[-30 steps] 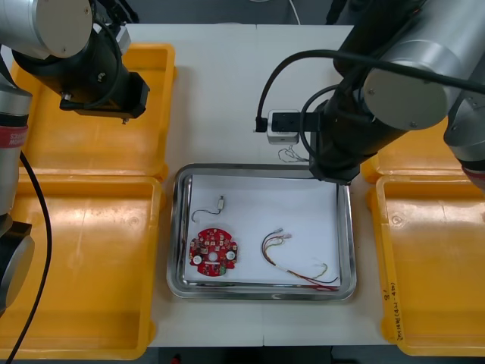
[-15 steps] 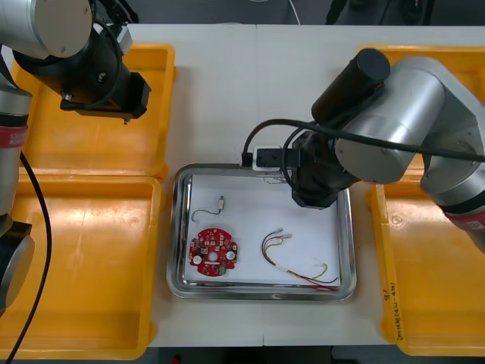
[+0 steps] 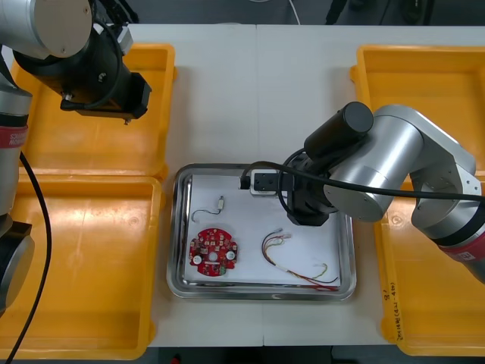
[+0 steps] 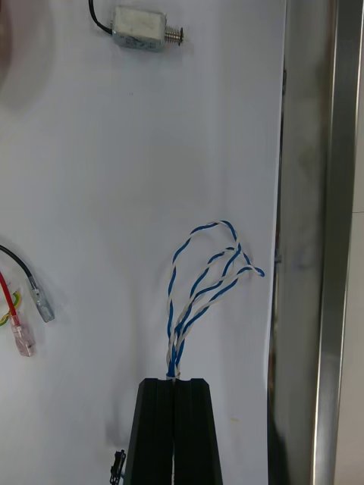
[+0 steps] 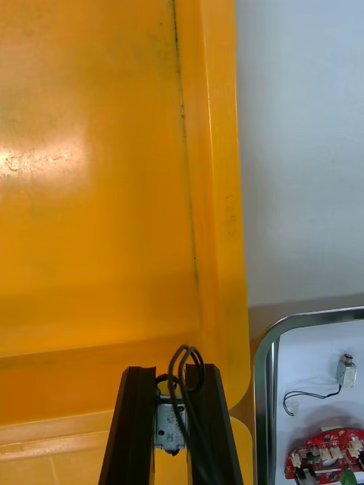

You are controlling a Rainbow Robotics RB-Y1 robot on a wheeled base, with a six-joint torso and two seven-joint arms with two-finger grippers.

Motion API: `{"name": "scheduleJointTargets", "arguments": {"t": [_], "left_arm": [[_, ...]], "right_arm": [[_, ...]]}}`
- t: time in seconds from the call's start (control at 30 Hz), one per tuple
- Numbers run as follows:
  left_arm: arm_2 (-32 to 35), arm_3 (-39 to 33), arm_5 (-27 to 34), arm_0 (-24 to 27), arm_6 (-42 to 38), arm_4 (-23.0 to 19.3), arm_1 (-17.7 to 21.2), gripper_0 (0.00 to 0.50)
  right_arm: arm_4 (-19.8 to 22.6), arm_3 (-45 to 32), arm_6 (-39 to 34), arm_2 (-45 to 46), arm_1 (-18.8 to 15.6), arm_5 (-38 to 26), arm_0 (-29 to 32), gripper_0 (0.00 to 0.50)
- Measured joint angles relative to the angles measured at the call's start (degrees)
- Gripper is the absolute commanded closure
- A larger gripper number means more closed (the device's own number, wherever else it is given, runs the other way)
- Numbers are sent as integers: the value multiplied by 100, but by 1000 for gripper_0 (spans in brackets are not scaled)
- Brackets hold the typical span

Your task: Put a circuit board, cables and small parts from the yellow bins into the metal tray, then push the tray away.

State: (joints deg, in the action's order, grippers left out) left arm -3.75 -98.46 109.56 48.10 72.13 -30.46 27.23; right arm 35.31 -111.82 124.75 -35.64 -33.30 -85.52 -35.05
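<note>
My right gripper (image 4: 175, 381) is shut on the end of a twisted blue and white cable (image 4: 205, 295), low over the white inside of the metal tray (image 3: 261, 294), close to its shiny rim (image 4: 334, 227). In the tray lie a round red circuit board (image 3: 214, 252), a red and yellow cable (image 3: 292, 262) and a small metal part (image 3: 220, 204) with a black wire. The right arm (image 3: 356, 171) covers the tray's far right corner. Over the far left yellow bin (image 5: 91, 189), my left gripper (image 5: 168, 371) is shut on a small metal part (image 5: 168, 424) with a looped black wire.
Yellow bins stand at the far left (image 3: 163, 68), near left (image 3: 76, 265), far right (image 3: 424, 76) and near right (image 3: 432, 288). Bare table (image 3: 250, 91) lies beyond the tray's far edge. The left arm (image 3: 98, 72) hangs above the far left bin.
My right arm has come from beyond the tray's far edge to over the tray, bringing the blue and white cable down inside it. The left arm has not moved.
</note>
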Motion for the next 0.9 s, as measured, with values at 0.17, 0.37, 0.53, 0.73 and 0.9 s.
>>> {"name": "scheduleJointTargets", "arguments": {"t": [0.17,0.37,0.53,0.73,0.9], "left_arm": [[0,0,0,0,-1,-5,0,500],[0,-1,0,0,-3,-14,0,500],[0,-1,0,0,-5,-19,0,500],[0,-1,0,0,-5,-29,0,500],[0,-1,0,0,-6,-31,0,500]], "right_arm": [[-33,45,0,0,-47,60,97,500],[-84,50,0,0,-57,63,165,500],[-121,51,0,0,-67,67,184,500],[-136,51,0,0,-67,106,185,353],[-142,51,0,0,-67,136,186,0]]}}
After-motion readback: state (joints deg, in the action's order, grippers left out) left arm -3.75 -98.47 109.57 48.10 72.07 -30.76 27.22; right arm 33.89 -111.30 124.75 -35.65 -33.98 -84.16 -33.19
